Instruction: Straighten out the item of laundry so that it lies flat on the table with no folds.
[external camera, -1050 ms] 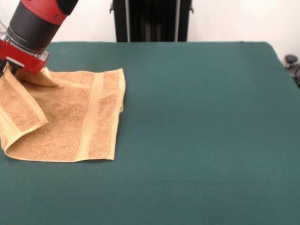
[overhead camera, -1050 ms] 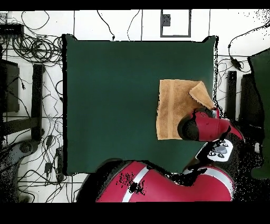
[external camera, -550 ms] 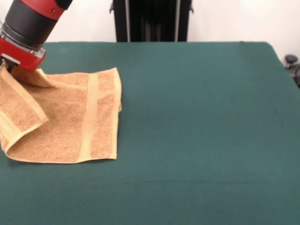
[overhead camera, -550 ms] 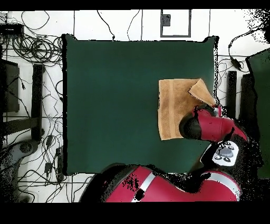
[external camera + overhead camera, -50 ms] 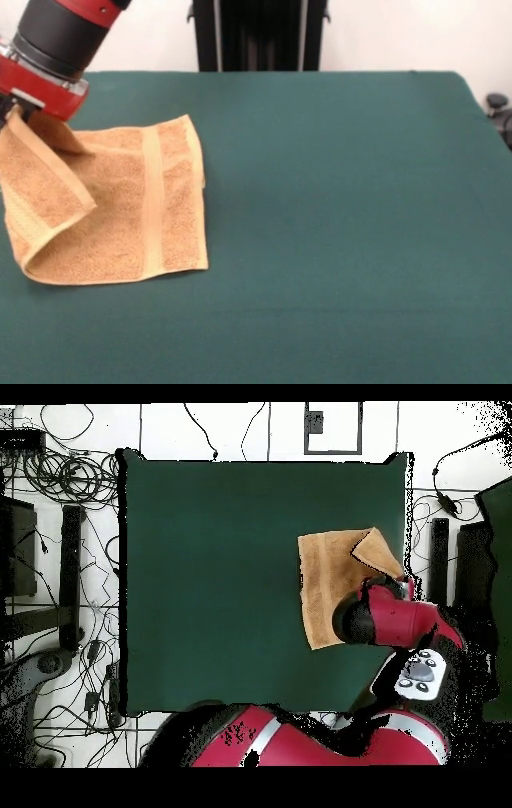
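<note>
A tan-orange towel (image 5: 120, 208) lies at the left side of the front view on the dark green surface (image 5: 336, 208), most of it flat, with a woven band running from its far edge to its near edge. Its left part is lifted and folded over itself, rising to the upper left of the frame, where the red and black arm's hand (image 5: 14, 112) meets the raised corner at the picture's edge. The cloth hangs taut from that point, so the hand seems to hold it, with its tips pressed together. In the overhead view the towel (image 5: 330, 584) sits near the right edge of the surface (image 5: 210, 584), and the hand (image 5: 400, 589) is hidden under the arm's wrist.
</note>
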Robot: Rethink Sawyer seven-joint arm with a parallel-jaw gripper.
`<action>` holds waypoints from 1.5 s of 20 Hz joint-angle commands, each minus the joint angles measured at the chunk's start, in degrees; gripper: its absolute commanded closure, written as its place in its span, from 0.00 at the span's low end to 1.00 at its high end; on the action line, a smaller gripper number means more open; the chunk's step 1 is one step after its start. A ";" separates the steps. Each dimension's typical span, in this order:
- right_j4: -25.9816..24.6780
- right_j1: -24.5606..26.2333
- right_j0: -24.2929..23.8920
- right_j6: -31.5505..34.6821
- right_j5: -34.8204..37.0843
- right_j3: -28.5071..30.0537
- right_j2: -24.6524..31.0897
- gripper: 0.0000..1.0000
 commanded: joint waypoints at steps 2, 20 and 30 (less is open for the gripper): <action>4.46 -0.36 2.21 8.38 9.78 4.72 6.96 1.00; 2.75 -2.62 2.61 3.67 20.63 1.18 6.11 1.00; 2.68 -3.68 3.15 3.20 25.80 0.68 6.11 1.00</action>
